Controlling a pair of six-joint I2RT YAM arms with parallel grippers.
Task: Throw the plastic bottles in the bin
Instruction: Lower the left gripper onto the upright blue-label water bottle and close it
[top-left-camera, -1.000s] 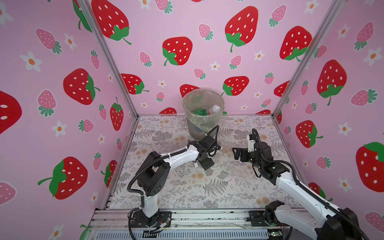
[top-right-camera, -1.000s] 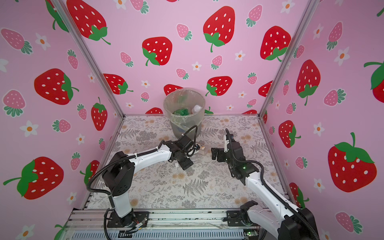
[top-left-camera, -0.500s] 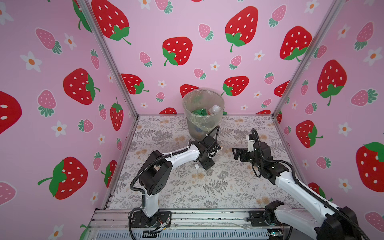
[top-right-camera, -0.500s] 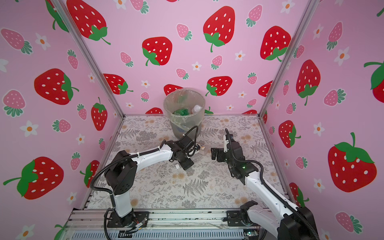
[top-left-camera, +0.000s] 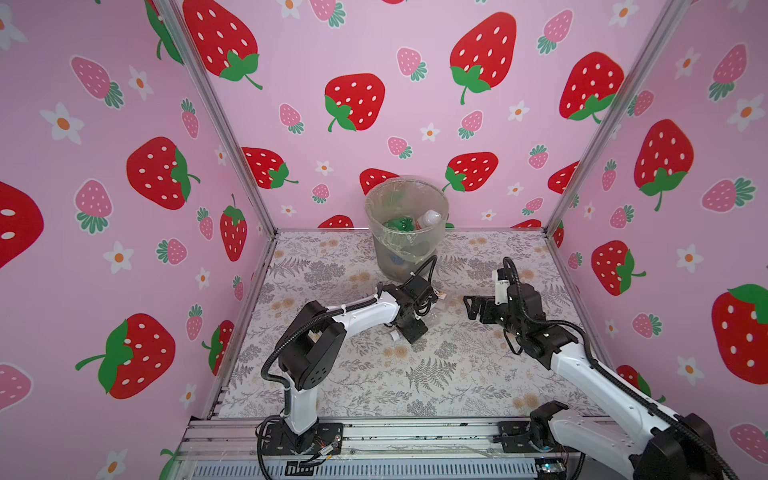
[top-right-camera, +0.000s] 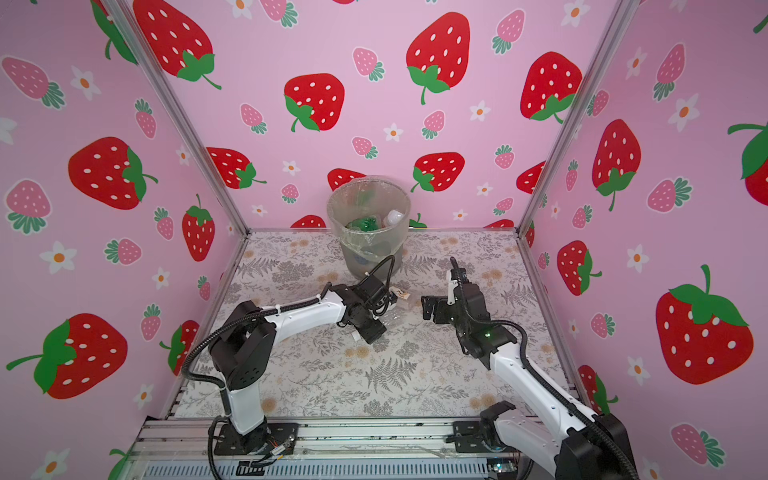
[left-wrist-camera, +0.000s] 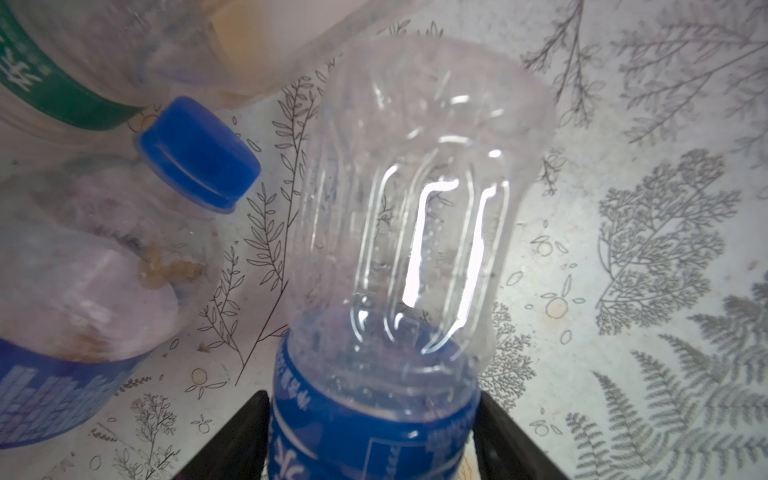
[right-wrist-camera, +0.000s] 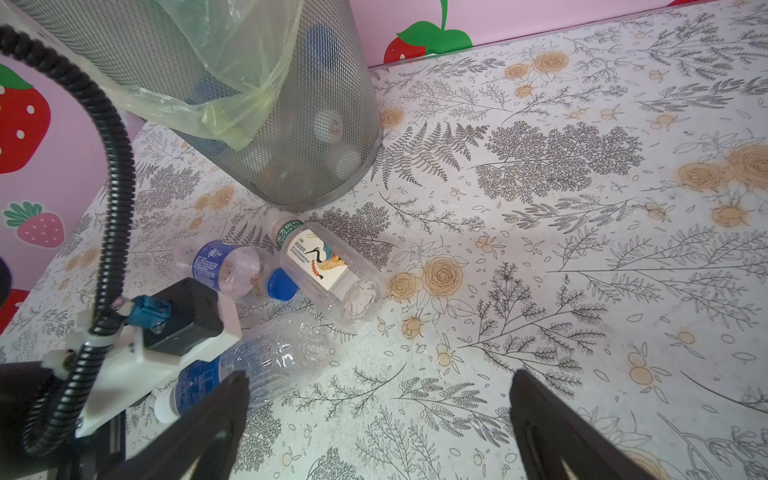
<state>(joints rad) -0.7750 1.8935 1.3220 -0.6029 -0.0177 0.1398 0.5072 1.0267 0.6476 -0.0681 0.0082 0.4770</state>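
Three plastic bottles lie on the floral table in front of the bin (right-wrist-camera: 291, 124). My left gripper (left-wrist-camera: 372, 415) is closing around a clear bottle (left-wrist-camera: 415, 232) with a blue label, one finger on each side of the label; the bottle still rests on the table. Beside it lie a blue-capped bottle (right-wrist-camera: 232, 266) and a white-labelled bottle (right-wrist-camera: 320, 266). In both top views the left gripper (top-left-camera: 430, 309) is low, just before the bin (top-left-camera: 407, 249). My right gripper (right-wrist-camera: 380, 380) hangs open to the right with only table between its fingers. A green bottle (top-left-camera: 399, 224) and a white one (top-left-camera: 428, 218) lie in the bin.
Pink strawberry walls close in the table on three sides, with metal posts (top-left-camera: 582, 166) at the back corners. The left arm's black cable (right-wrist-camera: 112, 166) loops up in front of the bin. Open patterned table (top-left-camera: 415, 374) stretches in front of both grippers.
The left gripper's jaws have narrowed around the blue-labelled bottle. Both arms stay almost where they were.
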